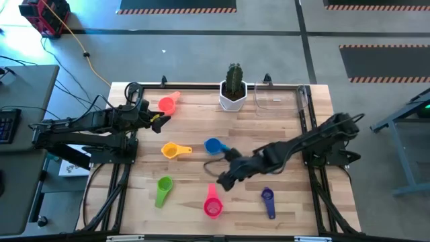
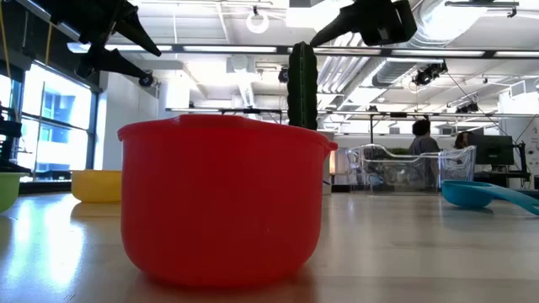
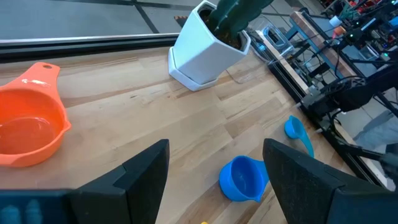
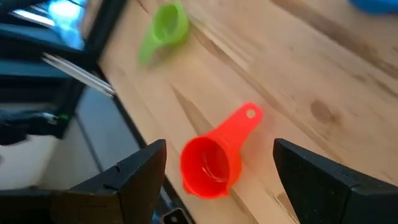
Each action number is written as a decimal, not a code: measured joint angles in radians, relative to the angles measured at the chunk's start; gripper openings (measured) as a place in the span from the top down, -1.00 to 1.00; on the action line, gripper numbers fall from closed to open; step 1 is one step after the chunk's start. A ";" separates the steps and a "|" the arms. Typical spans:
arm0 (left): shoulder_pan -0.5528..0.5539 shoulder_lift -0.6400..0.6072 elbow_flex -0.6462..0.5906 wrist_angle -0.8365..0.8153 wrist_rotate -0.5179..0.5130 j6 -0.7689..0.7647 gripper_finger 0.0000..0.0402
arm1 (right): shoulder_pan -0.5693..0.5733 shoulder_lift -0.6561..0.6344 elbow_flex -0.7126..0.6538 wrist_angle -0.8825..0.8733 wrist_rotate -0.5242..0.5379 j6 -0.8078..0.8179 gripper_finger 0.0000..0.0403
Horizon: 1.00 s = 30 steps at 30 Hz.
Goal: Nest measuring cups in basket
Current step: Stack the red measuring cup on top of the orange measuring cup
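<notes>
The wooden tabletop (image 1: 282, 134) has the cups scattered about, and I'll take the white cactus pot (image 1: 232, 98) at the far edge as my marker. Furthest left of it is the left claw (image 1: 160, 119), hanging over the tabletop with its fingers (image 3: 146, 180) spread wide and nothing between them. The orange-red measuring cup (image 1: 166, 104) sits just beside that claw's tip, on the pot's side of it, upright with its handle pointing toward the far edge. Nearer me and still left of the pot lies the green measuring cup (image 1: 164, 190), close to the front edge, and the yellow measuring cup (image 1: 171, 150) rests between it and the orange-red one. The blue measuring cup (image 1: 213, 146) sits almost straight in front of the pot, about mid-table, with a teal measuring cup (image 3: 296, 130) just past it toward the right arm. Below the blue one, near the front edge, is the pink measuring cup (image 1: 212, 205), mouth up. The right claw (image 1: 222, 180) hovers well above and beside that pink cup, jaws wide apart and empty, not touching it. A little right of the pot's line, near the front edge, lies the purple measuring cup (image 1: 268, 199). The clear basket (image 1: 277, 99) stands just right of the pot at the far edge, with no cup in it.
</notes>
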 joint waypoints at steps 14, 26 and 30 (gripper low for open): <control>0.000 0.000 0.000 0.000 0.000 0.000 -0.25 | 0.087 0.252 0.150 -0.078 -0.018 0.005 -0.42; 0.000 0.000 0.000 0.000 0.015 -0.018 -0.25 | 0.121 0.365 0.147 -0.031 -0.022 0.015 -0.42; 0.000 0.000 0.000 0.000 0.016 -0.019 -0.25 | 0.120 0.387 0.147 -0.004 -0.020 0.016 -0.42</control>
